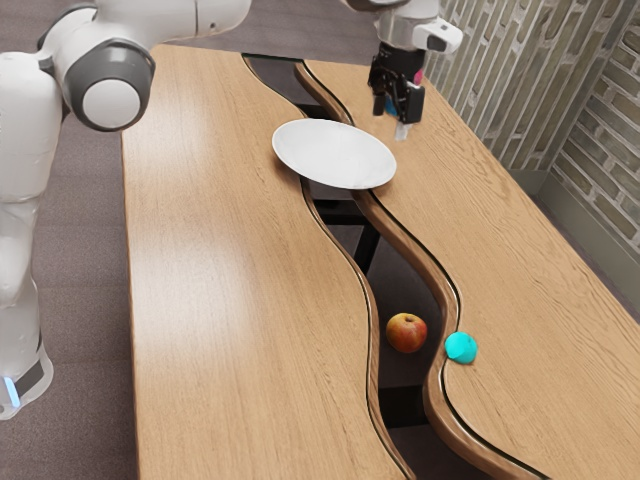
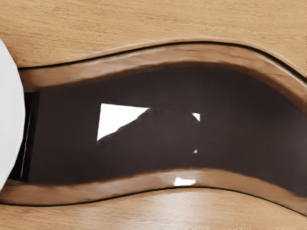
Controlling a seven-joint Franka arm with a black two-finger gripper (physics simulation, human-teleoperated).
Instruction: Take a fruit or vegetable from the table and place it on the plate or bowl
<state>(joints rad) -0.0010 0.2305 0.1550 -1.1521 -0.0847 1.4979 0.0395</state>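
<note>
Seemingly aloft, gripper (image 1: 397, 118) beside plate (image 1: 334, 153).

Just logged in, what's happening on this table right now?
The arm's black gripper hangs over the wooden table, just past the round white plate, carrying nothing. The red-yellow apple lies far from it in the table's dark centre strip, beside a small cyan object. Nothing is on the plate yet.
</note>
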